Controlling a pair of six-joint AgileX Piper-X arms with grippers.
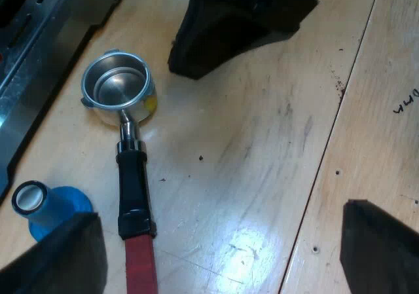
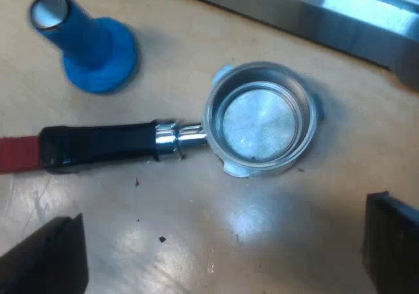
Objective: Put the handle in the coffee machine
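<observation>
The metal holder lies loose on the wooden table, its empty basket (image 1: 118, 88) facing up and close to the espresso machine's base (image 1: 33, 45). Its dark handle (image 1: 134, 189) runs away from the machine and ends in red (image 1: 141, 264). My left gripper (image 1: 222, 261) hangs open above the table beside the handle, nothing between its fingers (image 1: 59, 255). My right gripper (image 2: 219, 255) is open over the table, near the basket (image 2: 262, 120) and handle (image 2: 98, 147), apart from both. The machine's metal base (image 2: 314, 12) lies just beyond the basket.
A blue tamper (image 1: 49, 209) (image 2: 88, 42) stands on the table beside the handle, near the machine. A black bulk of the other arm (image 1: 236, 25) hangs close to the basket. Bare wooden boards with a seam (image 1: 327, 150) stretch away from the holder.
</observation>
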